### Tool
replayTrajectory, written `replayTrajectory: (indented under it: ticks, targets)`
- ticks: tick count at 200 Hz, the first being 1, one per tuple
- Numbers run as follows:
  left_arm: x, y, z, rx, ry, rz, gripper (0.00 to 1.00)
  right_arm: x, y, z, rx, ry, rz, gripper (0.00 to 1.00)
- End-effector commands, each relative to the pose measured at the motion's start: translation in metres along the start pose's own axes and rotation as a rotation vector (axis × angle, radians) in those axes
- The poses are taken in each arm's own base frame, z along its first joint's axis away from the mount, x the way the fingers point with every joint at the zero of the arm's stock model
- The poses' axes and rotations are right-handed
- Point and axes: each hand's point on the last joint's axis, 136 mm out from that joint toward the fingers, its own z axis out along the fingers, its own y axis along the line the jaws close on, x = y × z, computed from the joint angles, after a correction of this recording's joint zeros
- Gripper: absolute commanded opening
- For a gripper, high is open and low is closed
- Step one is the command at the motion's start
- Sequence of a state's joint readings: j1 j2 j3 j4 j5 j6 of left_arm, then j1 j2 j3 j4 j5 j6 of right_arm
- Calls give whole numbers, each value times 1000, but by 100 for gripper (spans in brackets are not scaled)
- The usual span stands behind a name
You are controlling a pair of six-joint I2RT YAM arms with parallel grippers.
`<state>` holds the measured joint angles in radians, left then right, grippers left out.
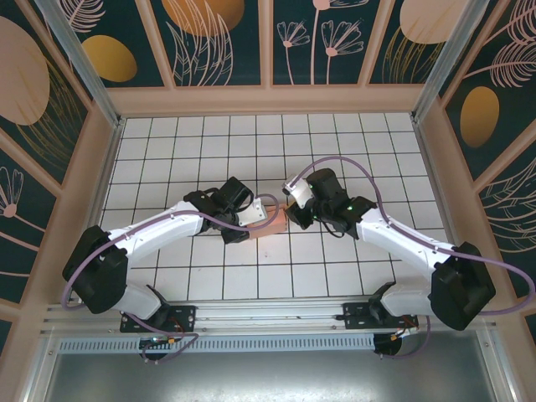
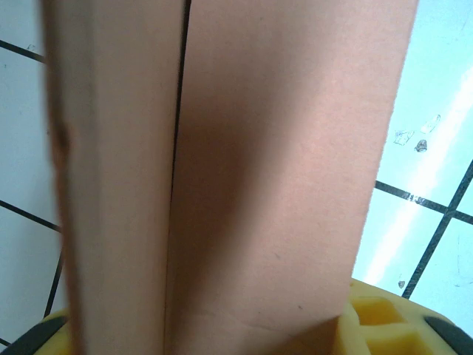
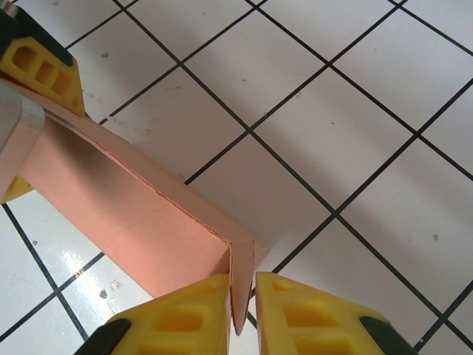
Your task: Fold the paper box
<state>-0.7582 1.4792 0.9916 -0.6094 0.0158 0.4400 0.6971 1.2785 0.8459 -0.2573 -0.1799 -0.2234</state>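
The paper box [image 3: 148,214] is plain salmon-pink, shaded darker on its inner face. The surface [image 1: 335,142] is glossy white tile with a thin black grid. The right hand [image 3: 242,290] has yellow fingers [image 3: 185,318] on black mounts. The left hand [image 1: 254,219] has a black body. The arms [image 1: 159,228] have white shells, black joints and lilac cables [image 1: 368,180]. The walls [image 1: 226,33] are dark teal panels with peach and gold discs, pale line-drawn leaves and flowers, and peach framing.
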Motion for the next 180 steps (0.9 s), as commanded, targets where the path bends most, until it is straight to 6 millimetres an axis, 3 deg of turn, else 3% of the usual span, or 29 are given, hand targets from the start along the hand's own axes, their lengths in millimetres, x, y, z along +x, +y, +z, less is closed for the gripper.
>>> replayTrajectory:
  ticks: [1, 11, 51, 97, 129, 180]
  targets:
    - [1, -5, 3, 29, 4, -7, 29, -2, -6, 2, 25, -19, 22, 8]
    - [1, -5, 3, 29, 3, -7, 29, -3, -6, 1, 24, -22, 23, 0]
    - [-3, -3, 2, 20, -10, -24, 29, -10, -8, -3, 39, -43, 61, 0]
    - [-19, 8, 1, -9, -32, -115, 27, -26, -2, -2, 14, -120, 240, 0]
    - [-19, 12, 4, -25, -15, -111, 27, -32, 3, 1, 27, -155, 339, 0]
    - [-18, 13, 4, -30, -15, -124, 28, -12, -3, 9, 83, -137, 428, 0]
